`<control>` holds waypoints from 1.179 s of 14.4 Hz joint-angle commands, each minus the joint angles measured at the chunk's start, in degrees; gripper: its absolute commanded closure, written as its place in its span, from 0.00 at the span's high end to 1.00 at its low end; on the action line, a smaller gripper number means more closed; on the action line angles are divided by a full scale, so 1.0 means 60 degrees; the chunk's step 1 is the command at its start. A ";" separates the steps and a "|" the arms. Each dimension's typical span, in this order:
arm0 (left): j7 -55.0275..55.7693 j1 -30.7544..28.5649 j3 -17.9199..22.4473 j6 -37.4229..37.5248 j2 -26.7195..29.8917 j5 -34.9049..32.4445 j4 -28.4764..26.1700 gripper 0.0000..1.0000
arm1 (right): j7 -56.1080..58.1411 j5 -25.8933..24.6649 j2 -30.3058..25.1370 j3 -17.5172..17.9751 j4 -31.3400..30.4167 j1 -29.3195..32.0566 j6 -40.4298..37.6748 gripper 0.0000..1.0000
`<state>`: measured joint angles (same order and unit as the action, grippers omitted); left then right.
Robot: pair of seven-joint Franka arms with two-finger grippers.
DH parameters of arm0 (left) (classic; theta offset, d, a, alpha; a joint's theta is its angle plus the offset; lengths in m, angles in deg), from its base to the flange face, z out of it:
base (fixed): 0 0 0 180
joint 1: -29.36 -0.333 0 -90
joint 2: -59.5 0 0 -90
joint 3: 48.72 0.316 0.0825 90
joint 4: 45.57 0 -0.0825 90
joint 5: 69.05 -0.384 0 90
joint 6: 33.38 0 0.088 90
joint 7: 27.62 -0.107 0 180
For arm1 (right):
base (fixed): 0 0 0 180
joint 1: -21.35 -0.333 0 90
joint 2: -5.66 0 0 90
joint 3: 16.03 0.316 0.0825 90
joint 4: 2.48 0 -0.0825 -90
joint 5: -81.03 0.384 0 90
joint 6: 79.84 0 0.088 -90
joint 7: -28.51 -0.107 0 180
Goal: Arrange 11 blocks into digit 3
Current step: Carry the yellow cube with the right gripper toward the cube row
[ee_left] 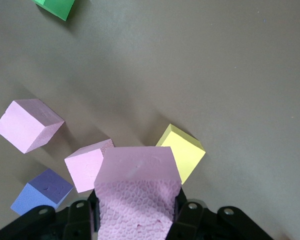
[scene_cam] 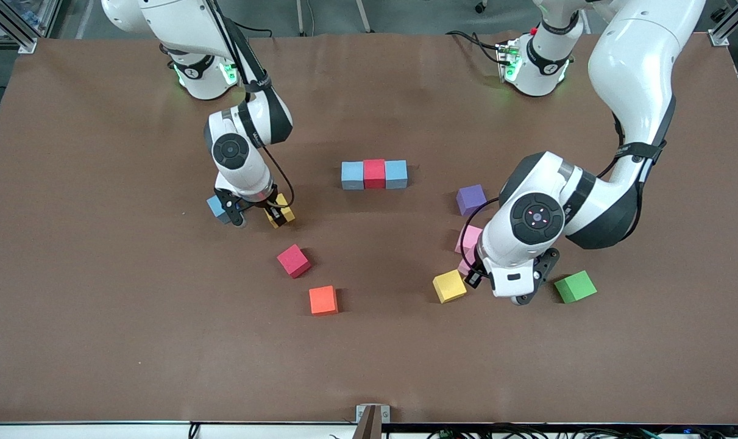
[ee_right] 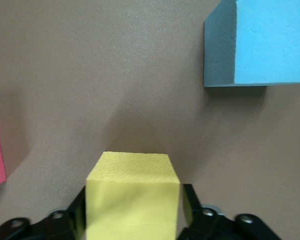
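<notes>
Brown matting covered the table, with broad bare stretches along the edge nearest the front camera and at both ends. Near the middle, a light blue, a red and a light blue block touched in a short row whose long axis ran from one arm's end of the table toward the other. The right arm reached down from its base, wrist roughly vertical, and the right gripper sat low at the table with its fingers set on either side of a yellow block; a lone blue block lay just beside it toward the right arm's end. A red block and an orange block lay loose nearer the front camera, the red one turned at an angle. The left arm bent over in a high elbow, and the left gripper was clamped on a pink block above a small cluster: a second yellow block, a tilted pink block, another pink block and a purple block. A green cube sat apart, toward the left arm's end.
</notes>
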<state>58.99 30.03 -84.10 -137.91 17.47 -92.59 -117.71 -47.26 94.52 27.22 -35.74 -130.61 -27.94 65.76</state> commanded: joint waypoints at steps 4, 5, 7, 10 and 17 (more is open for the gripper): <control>-0.0138 0.0079 -0.0021 0.0267 0.0325 -0.0193 -0.0121 0.14 | 0.1155 0.0256 -0.0092 0.0033 0.0363 -0.0515 -0.0038 0.00; -0.0168 0.0079 -0.0035 0.0267 0.0325 -0.0193 -0.0121 0.14 | 0.1492 0.0256 -0.0077 0.0033 0.0509 -0.0762 -0.0053 0.00; -0.0168 0.0093 -0.0021 0.0267 0.0325 -0.0178 -0.0135 0.14 | 0.2137 0.0256 0.0142 0.0033 0.0947 -0.1042 -0.0228 0.00; -0.0182 0.0093 -0.0035 0.0282 0.0340 -0.0178 -0.0179 0.14 | 0.2286 0.0242 0.0638 0.0295 0.1883 -0.1292 -0.0404 0.00; -0.0241 0.0079 -0.0021 0.0282 0.0325 -0.0193 -0.0179 0.14 | 0.5593 0.0212 0.1725 0.0736 0.3762 -0.1438 -0.1401 0.01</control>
<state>58.83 30.68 -84.25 -136.93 18.14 -92.62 -117.81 -19.56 94.53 36.38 -30.96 -110.30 -36.03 58.63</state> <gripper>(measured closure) 0.463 0.471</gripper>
